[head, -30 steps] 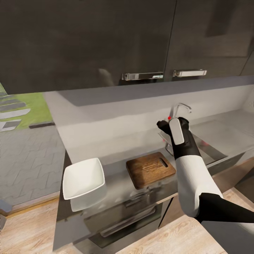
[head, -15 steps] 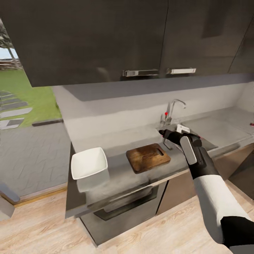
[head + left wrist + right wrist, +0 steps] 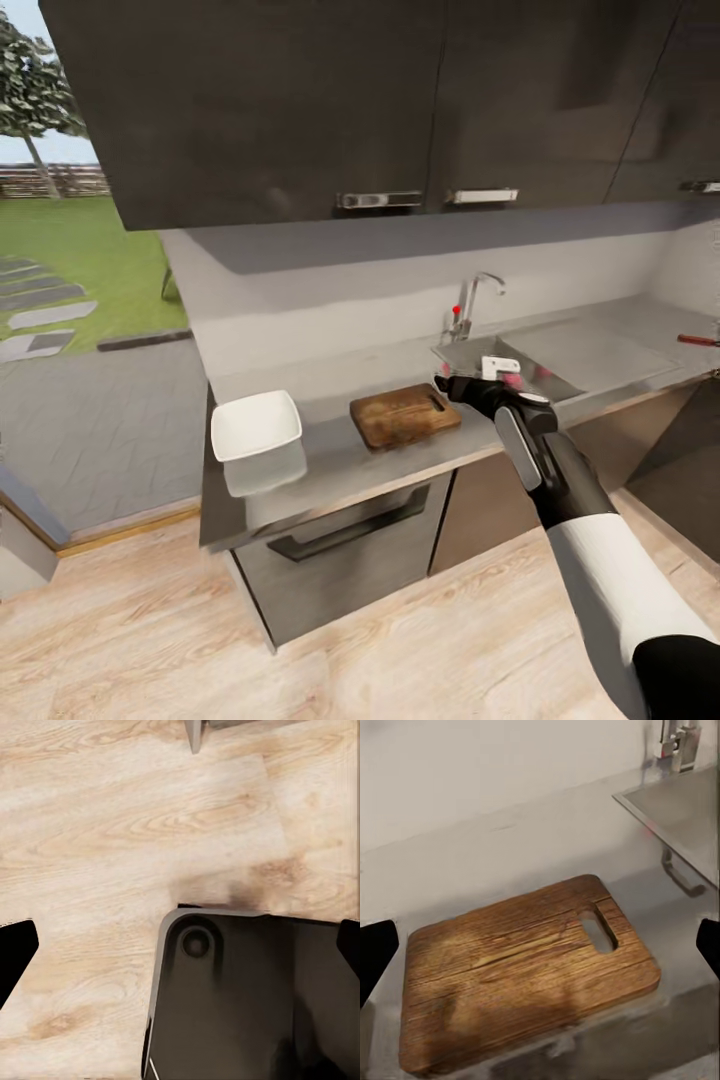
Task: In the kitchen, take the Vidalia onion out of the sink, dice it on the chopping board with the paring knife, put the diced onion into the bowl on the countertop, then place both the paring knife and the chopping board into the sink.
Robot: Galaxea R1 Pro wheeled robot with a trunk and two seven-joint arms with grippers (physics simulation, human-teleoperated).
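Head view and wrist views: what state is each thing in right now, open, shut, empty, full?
Bowl: upright, empty.
Chopping board: flat on the countertop, bare.
Paring knife: lying on the countertop, untouched.
Tap: no water running.
Drawer: shut.
Right gripper: open, holding nothing.
Left gripper: open, holding nothing.

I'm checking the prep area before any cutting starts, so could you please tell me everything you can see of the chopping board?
The chopping board is a brown rectangular slab with rounded corners, looking like wood with dark streaky grain. An oblong handle slot is cut near its sink-side end. It lies flat on the grey countertop, between the white bowl and the sink, touching neither. Nothing rests on it, and its surface looks bare and unmarked.
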